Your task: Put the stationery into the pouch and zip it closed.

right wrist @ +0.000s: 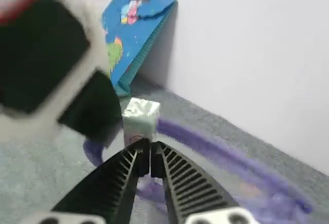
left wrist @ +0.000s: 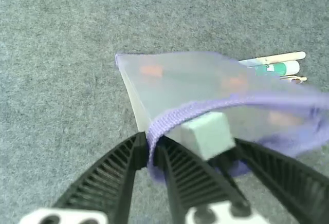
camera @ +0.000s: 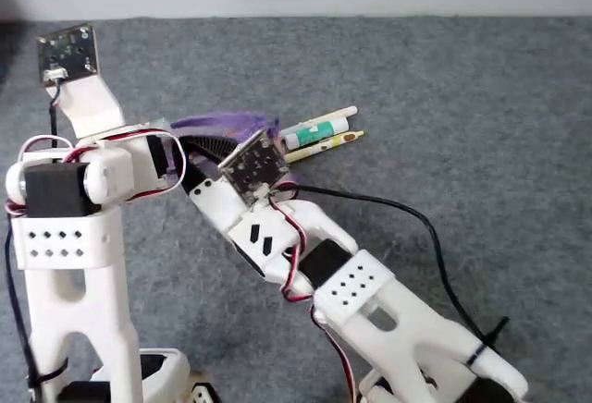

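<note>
Pouch [camera: 229, 127]: flat, translucent and frosted, edged in purple fabric. It hangs between the tips of the two arms. In the left wrist view one corner is lifted and faint orange marks show through the wall.
Zip band [left wrist: 205, 108]: a purple woven strip along the pouch's open edge, running as a raised curve from the left end effector across the mouth.
Left end effector [left wrist: 151, 143]: black ribbed jaws drawn together and pinching the purple zip band at the pouch's near corner.
Right end effector [right wrist: 149, 149]: black ribbed jaws shut, with the lower end of the pale-green block just beyond their tips.
Pale-green block [left wrist: 205, 134]: small, box-shaped and plain-faced. It sits upright in the pouch mouth and touches the zip band in the left wrist view. It looks nearly white in the right wrist view.
Pale stick [camera: 326, 116]: slim, cream-coloured, lying on the desk just beyond the pouch's far end.
White tube [camera: 319, 131]: short and round with a green label, just beside the pale stick and parallel to it.
Yellow pen [camera: 326, 146]: thin with a dark tip, the nearest of the three to the right arm and close against the tube.
Desk surface: grey, carpet-like cover.
Gift bag [right wrist: 134, 34]: blue with coloured figures, standing against the white wall [right wrist: 247, 39] in the right wrist view.
</note>
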Motion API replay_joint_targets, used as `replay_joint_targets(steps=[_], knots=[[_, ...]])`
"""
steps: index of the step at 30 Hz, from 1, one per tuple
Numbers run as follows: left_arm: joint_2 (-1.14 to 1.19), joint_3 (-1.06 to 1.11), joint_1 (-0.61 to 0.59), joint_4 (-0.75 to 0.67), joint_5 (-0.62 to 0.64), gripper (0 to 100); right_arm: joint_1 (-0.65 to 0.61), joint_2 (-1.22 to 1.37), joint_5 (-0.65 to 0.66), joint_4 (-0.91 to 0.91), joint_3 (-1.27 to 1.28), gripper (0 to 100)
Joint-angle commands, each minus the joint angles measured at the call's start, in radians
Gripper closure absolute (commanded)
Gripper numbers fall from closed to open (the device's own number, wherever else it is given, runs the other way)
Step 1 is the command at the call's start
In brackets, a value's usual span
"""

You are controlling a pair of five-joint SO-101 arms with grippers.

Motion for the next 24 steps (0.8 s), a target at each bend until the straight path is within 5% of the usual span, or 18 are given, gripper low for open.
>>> replay_joint_targets(steps=[1, 8, 13, 18, 24], knots=[[-0.002, 0.001, 0.009, -0.014, -0.008, 99, 0.035, -0.025, 0.049, 0.027, -0.009, 99.1], [-0.002, 0.001, 0.009, -0.015, -0.009, 99, 0.065, -0.067, 0.101, 0.217, -0.018, 99.1], [-0.002, 0.001, 0.009, -0.015, -0.009, 99, 0.197, -0.113, -0.104, 0.282, -0.135, 99.1], [-0.002, 0.001, 0.009, -0.015, -0.009, 99, 0.344, -0.088, -0.222, 0.645, -0.39, 99.1], [-0.002, 0.001, 0.009, -0.015, -0.009, 99, 0.46, 0.058, -0.15, 0.929, -0.585, 99.1]])
